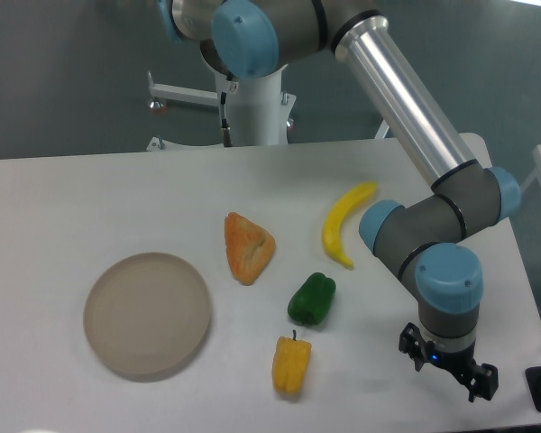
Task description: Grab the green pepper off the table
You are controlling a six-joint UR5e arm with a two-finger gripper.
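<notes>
Nearest the camera, at about four o'clock on the table [63,194], the gripper [448,361] is hanging low over the white top with its two fingers spread apart and holding nothing. At six o'clock the yellow pepper [290,364] is lying with its stem pointing up toward the green pepper [312,299], which is sitting just beyond it, close but apart, near the table's middle and well apart from the gripper. At eight o'clock the round beige plate [147,313] is resting flat. Farther back, an orange wedge-shaped piece [247,246] is lying at eleven o'clock from the green pepper, and the curved banana [343,222] is lying at one o'clock
</notes>
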